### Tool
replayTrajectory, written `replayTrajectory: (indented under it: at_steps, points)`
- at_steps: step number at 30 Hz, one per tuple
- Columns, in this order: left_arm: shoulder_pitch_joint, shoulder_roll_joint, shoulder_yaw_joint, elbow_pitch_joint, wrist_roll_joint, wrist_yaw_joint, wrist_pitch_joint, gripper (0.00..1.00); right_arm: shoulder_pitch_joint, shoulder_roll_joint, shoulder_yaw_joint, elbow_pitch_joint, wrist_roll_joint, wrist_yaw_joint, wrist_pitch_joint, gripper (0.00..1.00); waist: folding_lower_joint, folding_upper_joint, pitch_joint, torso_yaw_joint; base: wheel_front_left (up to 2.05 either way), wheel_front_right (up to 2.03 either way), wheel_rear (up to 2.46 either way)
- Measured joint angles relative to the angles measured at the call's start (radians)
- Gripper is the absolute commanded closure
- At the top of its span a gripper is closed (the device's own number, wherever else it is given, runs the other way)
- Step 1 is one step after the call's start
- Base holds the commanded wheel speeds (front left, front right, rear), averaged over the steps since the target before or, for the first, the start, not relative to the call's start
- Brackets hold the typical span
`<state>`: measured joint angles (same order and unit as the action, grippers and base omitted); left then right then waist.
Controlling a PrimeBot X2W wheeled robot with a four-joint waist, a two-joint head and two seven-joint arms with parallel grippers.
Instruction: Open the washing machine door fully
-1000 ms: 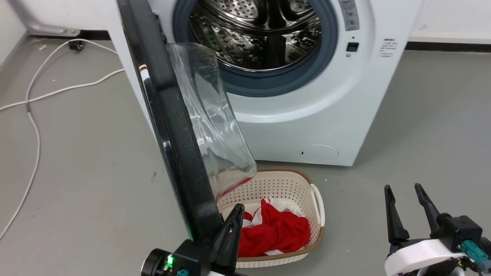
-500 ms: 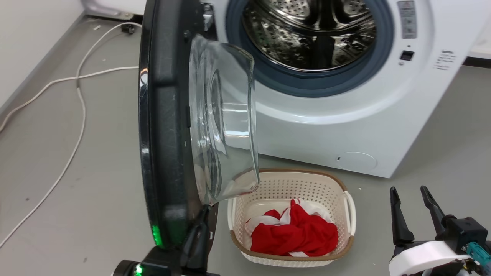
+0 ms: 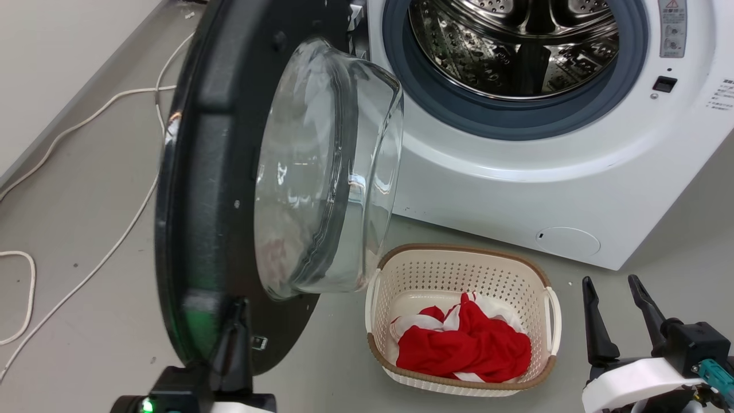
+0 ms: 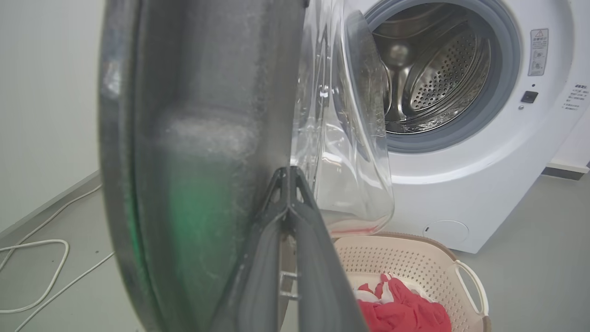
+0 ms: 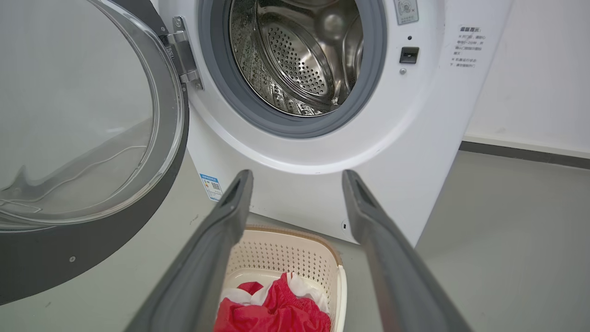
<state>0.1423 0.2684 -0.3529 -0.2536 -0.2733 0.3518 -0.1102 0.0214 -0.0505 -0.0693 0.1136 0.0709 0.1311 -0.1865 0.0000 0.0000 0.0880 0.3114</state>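
The washing machine door hangs swung out to the left of the white washing machine, its glossy black rim around a clear glass bowl. My left gripper is shut, fingertips together and resting against the inner face of the door's low rim; in the left wrist view the gripper touches the black rim beside the glass. My right gripper stands open at the lower right, apart from the machine, holding nothing. In the right wrist view the gripper points at the machine, with the door and its metal hinge at left.
A cream perforated basket holding red and white cloth sits on the grey floor just in front of the machine, below the door's glass. White cables trail over the floor at the left, near a wall. The steel drum is open.
The door has swung further out to the left, its inner face now turned more toward the head camera. My left gripper moved left with it. The head camera shifted; the right gripper moved too.
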Motion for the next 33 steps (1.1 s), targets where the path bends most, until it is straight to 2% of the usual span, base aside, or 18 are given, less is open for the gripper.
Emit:
replayTrajectory:
  at_steps: [9,22,33]
  points:
    - [-0.021,0.051,0.118,0.032,-0.054,0.004,-0.027,1.0,-0.015,0.0,0.004,-0.014,-0.004,0.0,0.012,0.0,0.0,0.0,0.034,0.004,0.0,0.0,0.0]
    - [-0.138,0.085,0.304,0.218,-0.17,-0.018,-0.115,1.0,-0.038,0.0,-0.007,-0.031,-0.019,0.0,0.025,0.0,0.0,0.0,0.086,-0.024,0.0,0.0,0.0]
    - [-0.247,0.125,0.399,0.421,-0.206,-0.088,-0.148,1.0,-0.049,0.0,-0.01,-0.033,-0.026,0.0,0.026,0.0,0.0,0.0,0.099,-0.044,0.0,0.0,0.0]
